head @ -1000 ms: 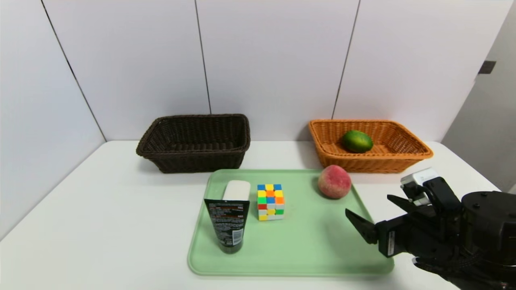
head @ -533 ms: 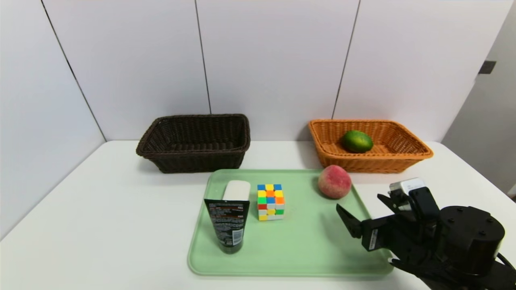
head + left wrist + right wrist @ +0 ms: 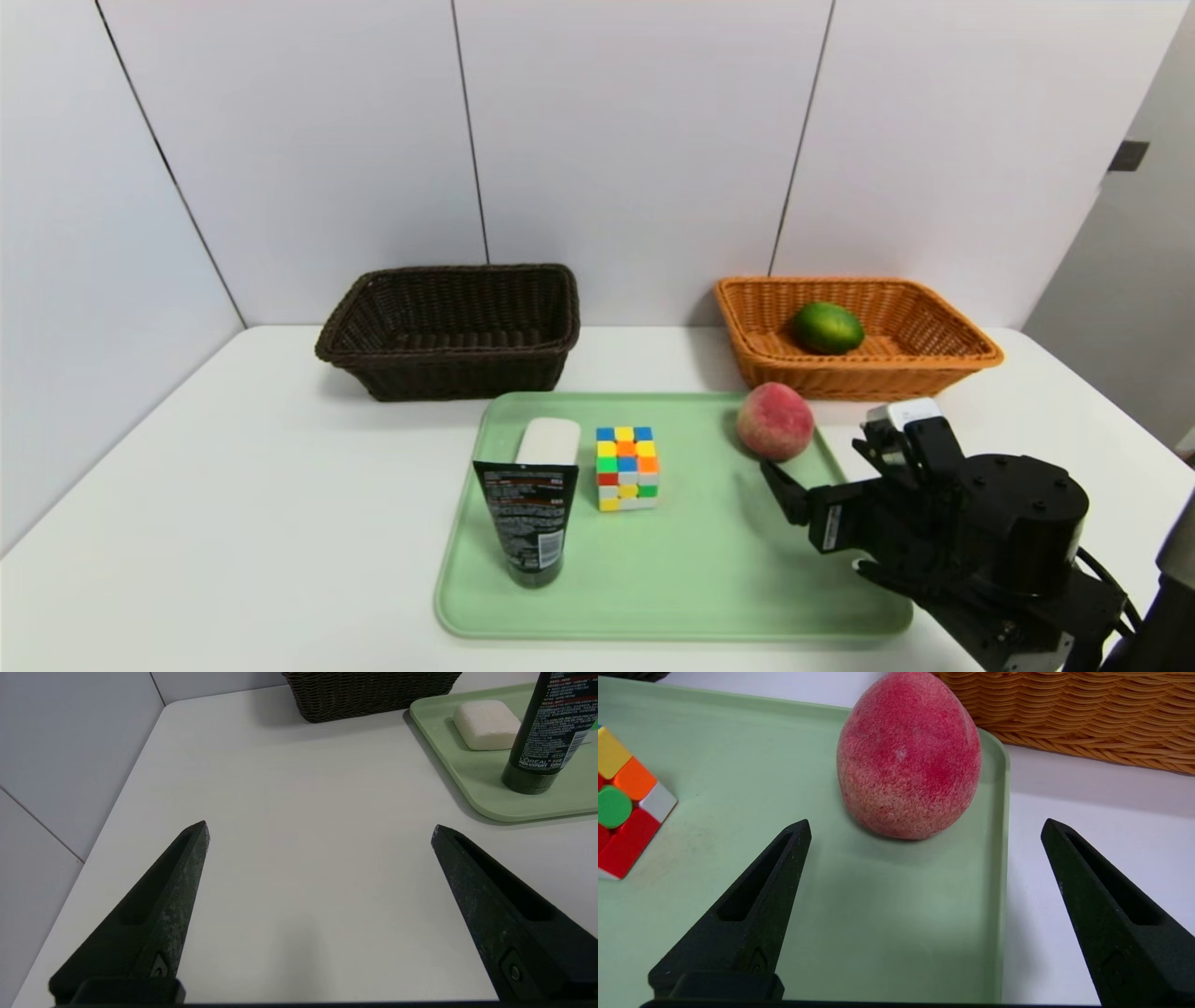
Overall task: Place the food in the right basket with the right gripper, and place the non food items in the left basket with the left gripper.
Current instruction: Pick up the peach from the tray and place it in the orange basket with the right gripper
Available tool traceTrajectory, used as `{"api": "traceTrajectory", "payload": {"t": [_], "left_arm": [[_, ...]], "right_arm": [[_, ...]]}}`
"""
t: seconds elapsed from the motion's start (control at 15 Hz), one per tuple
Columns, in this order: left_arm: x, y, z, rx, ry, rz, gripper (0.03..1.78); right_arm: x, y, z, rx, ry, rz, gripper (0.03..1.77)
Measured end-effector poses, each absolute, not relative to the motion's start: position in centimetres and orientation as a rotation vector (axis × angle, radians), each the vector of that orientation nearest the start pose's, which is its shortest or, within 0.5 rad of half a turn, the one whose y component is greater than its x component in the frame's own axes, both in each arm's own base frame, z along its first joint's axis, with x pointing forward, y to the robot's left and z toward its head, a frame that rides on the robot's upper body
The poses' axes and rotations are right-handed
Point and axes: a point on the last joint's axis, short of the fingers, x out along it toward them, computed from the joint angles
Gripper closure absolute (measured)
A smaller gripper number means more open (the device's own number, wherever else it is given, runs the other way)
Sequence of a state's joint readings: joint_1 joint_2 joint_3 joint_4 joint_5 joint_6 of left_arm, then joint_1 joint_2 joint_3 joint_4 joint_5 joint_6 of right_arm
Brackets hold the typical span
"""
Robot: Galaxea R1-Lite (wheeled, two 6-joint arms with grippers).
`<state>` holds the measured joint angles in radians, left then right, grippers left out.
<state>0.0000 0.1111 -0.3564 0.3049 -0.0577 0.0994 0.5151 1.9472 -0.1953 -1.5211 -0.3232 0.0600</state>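
right hand [image 3: 820,465] agape near peach [image 3: 774,421]

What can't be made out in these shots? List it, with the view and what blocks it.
- Brown basket: its floor, head view, hidden by its near wall.
- White soap bar: near end, head view, covered by the black tube.
- Peach: its far side, both views.
- Left gripper: outside the head view's frame.
- Tube's top: left wrist view, cut by the frame edge.

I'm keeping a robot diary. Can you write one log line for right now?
right gripper: open, near peach | left gripper: open, parked | orange basket: lime inside
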Motion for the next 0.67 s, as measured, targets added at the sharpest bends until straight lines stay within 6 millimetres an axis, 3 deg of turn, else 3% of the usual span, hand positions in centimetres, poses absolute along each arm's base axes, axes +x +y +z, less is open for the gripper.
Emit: {"api": "traceTrajectory", "payload": {"t": [0.67], "left_arm": [[-4.5,-0.1,14.5,0.098,0.049,-0.061,0.12]], "right_arm": [[24.8,12.3,6.0,-0.032,0.212,0.155,0.1]]}}
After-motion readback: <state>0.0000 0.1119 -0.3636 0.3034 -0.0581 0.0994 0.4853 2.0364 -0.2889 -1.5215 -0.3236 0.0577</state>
